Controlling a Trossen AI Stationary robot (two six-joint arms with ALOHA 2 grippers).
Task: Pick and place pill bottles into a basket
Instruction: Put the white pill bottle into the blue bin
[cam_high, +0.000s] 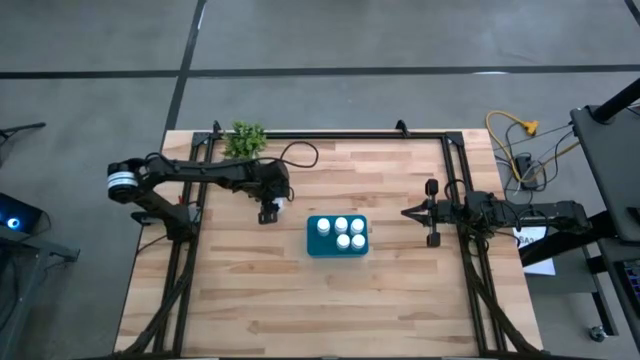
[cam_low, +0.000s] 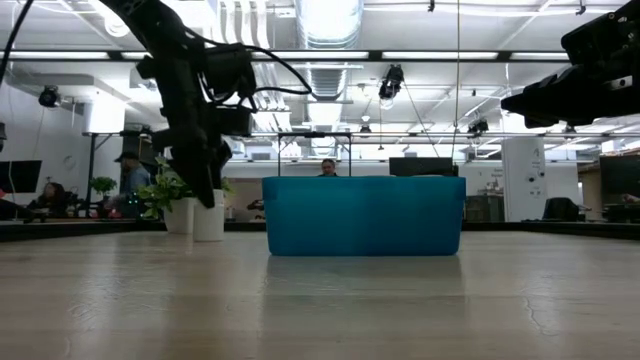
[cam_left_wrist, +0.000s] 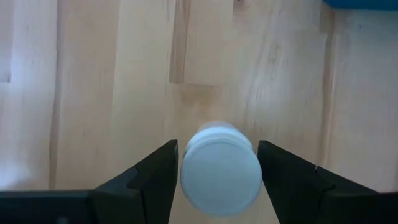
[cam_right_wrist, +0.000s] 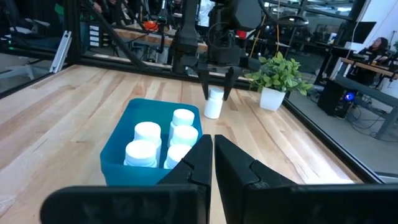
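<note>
Bottle (cam_left_wrist: 221, 168) sits clamped in your left gripper (cam_high: 270, 212), so carry it level over the basket (cam_high: 313, 246) before you release; right gripper (cam_high: 408, 211) waits clenched.

Two matte-black jointed arms, looping black cables, silver-white collar on the left arm (cam_high: 121, 180), wedge-shaped black claw fingers (cam_left_wrist: 149, 180).

In the low view we cannot see the pill bottles inside the basket (cam_low: 364, 216); its teal wall hides them. From the right wrist view, that arm's own fingers (cam_right_wrist: 198, 163) cover the basket's near corner and part of one bottle.
</note>
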